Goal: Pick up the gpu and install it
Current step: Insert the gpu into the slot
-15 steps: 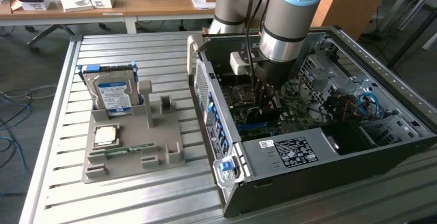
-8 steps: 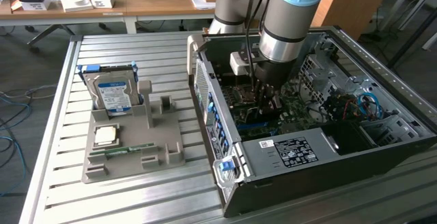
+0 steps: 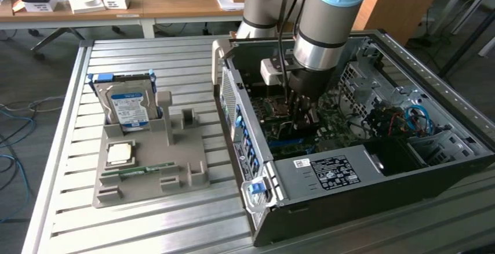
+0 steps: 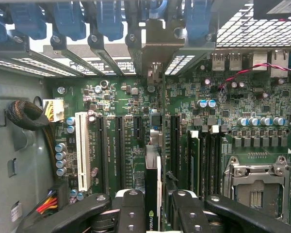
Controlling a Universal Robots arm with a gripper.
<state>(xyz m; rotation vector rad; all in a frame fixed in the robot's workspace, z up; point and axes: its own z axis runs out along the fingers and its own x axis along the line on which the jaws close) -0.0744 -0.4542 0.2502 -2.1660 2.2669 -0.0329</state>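
In the grip of the end effector [image 4: 155, 212], which is pinching it, the gpu [image 4: 152, 187] is standing edge-on, thin and dark.

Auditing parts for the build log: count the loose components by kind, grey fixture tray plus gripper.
Hard drive: 1
Processor chip: 1
Memory stick: 1
GPU, held in the gripper: 1
Total: 4

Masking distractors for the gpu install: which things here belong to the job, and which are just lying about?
Job: gpu, edge-on between the fingers; motherboard; open computer case.
Lying about: hard drive, CPU, memory stick, all in the grey tray beside the case.
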